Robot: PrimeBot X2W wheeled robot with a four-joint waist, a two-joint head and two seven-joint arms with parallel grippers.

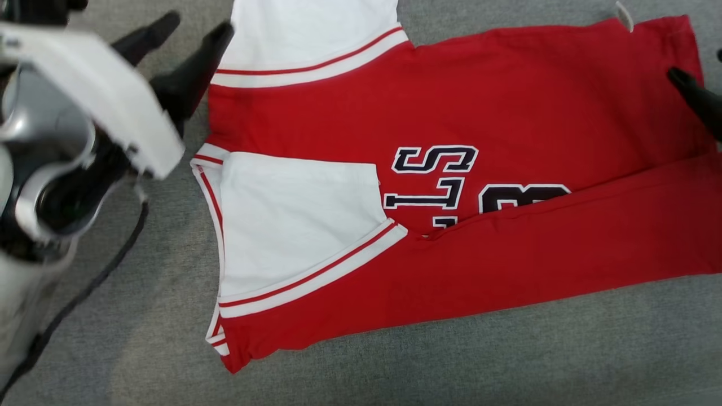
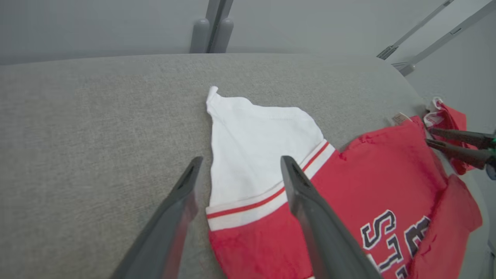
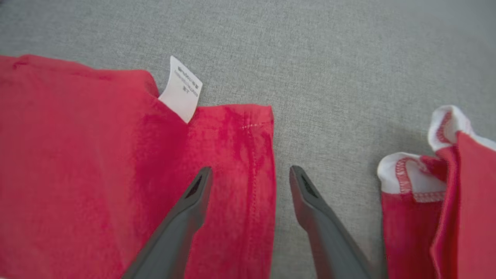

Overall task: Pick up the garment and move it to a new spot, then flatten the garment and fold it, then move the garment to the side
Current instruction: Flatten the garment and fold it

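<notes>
Garment, navy letters S, T, white care label unreadable

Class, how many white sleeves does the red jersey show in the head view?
2. One white fabric sleeve lies at the top edge; the other white sleeve is folded over the red jersey body, lower left.

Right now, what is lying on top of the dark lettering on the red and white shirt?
A long red folded-over flap of the red and white shirt lies across the dark white-outlined lettering. A few letters show beside it; the rest is covered and cannot be read.
</notes>
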